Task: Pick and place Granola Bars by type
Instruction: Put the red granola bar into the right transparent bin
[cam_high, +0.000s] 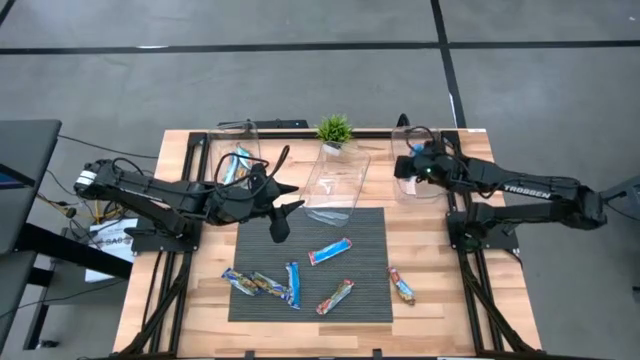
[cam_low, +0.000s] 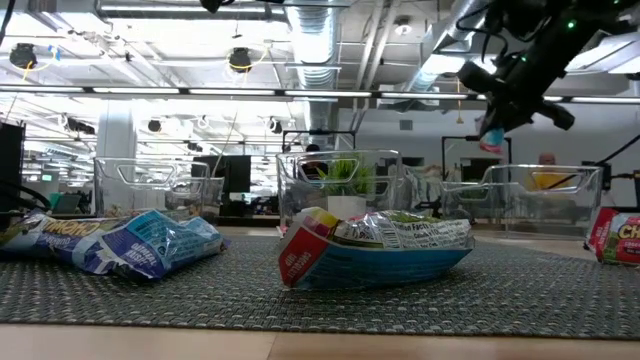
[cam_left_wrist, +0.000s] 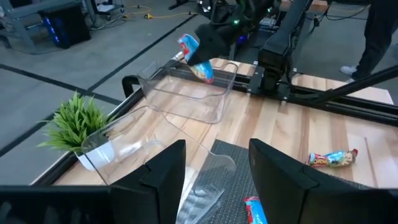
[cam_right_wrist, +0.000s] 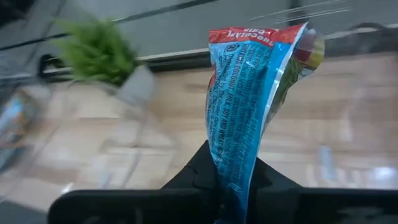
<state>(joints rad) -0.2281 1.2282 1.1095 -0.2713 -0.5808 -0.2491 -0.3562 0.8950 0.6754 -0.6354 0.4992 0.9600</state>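
Note:
Several foil-wrapped granola bars lie flat on the dark mat (cam_high: 310, 262): a blue one (cam_high: 330, 251), three near the left edge (cam_high: 268, 287), and an orange one (cam_high: 335, 297); another lies on the wood just right of the mat. My right gripper (cam_high: 405, 166) is shut on a blue-and-red bar (cam_right_wrist: 249, 106) above the right clear tub (cam_high: 428, 186); the low view shows the same right gripper (cam_low: 498, 118) high over that tub (cam_low: 520, 195). My left gripper (cam_left_wrist: 214, 180) hangs open over the mat's far left corner (cam_high: 280, 218), touching nothing. My right gripper pinches the blue-and-red bar by one end (cam_right_wrist: 233, 180) between its two fingers. The rest of the bar sticks out past the fingertips, its red-edged free end (cam_right_wrist: 255, 34) farthest from them. The bar is lifted clear, above the right tub (cam_left_wrist: 193, 93).
A left clear tub (cam_high: 237, 160) holds blue-and-white bars. A middle clear tub (cam_high: 335, 185) stands upright, its near end at the mat. A small potted plant (cam_high: 334, 128) stands at the far edge. Bare wood shows near the front edge (cam_high: 320, 338).

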